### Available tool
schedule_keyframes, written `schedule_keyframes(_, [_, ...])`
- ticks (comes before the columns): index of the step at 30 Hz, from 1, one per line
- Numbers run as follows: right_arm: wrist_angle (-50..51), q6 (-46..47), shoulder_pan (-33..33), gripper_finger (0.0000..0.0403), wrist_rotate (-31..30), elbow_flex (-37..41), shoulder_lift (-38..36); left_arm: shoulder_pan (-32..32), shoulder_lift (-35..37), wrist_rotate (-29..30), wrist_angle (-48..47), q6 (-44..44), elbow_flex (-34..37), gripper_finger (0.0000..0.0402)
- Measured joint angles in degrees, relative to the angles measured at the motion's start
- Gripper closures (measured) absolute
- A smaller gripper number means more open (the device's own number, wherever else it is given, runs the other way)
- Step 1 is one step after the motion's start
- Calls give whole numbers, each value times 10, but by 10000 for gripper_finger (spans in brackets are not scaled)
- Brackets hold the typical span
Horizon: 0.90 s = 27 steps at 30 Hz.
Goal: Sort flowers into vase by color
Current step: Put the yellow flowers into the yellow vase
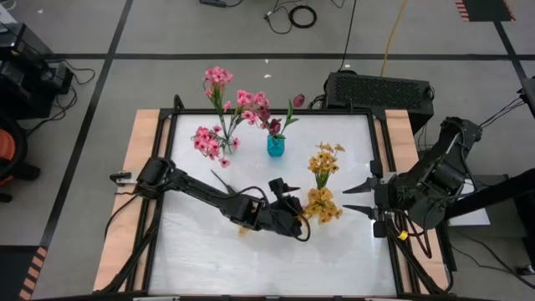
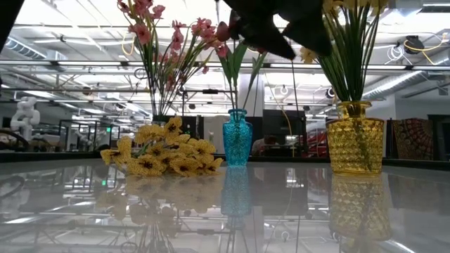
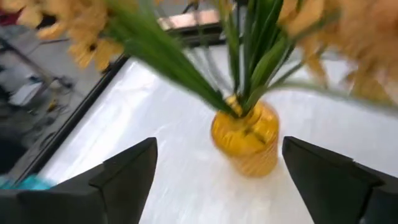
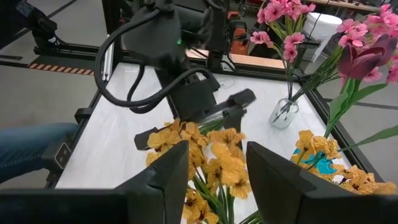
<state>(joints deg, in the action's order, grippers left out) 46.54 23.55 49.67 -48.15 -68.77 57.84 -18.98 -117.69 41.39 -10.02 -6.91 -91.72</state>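
Take the yellow vase point(image 3: 245, 138) as your landmark. In the high view, your left gripper point(image 1: 292, 201) is hovering just beside it, on the side toward the left arm. Its fingers point(image 3: 127, 171) are standing wide apart and holding nothing. The left wrist view is looking down between them at the mouth of the vase, where green stems are already standing up.

The yellow flowers point(image 2: 165, 156) still to sort are lying loose on the worktop point(image 1: 251, 259) off to the left of the yellow vase. You can't tell which way their stems are lying.

The right gripper point(image 1: 365, 199) is waiting on the other side of the yellow vase, near it. Its fingers are partly open and holding nothing.

The left arm looks nearer to the loose bunch, so it is probably the one to reach down. The pink flowers point(image 1: 219, 79) and the blue vase point(image 1: 276, 145) are standing behind the yellow vase.
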Motion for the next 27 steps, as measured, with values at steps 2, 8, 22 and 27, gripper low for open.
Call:
schedule_keyframes(2, [0,0,0,251,0,0,0,-10,4,33,-40,-20,0,46])
schedule_keyframes(8, [0,3,0,251,0,0,0,-38,34,62,-166,-96,0,43])
schedule_keyframes(22, [0,2,-1,251,0,0,2,-84,142,-105,-405,-140,0,43])
schedule_keyframes(27, [0,-3,0,251,3,0,4,-88,135,-146,-535,-181,27,43])
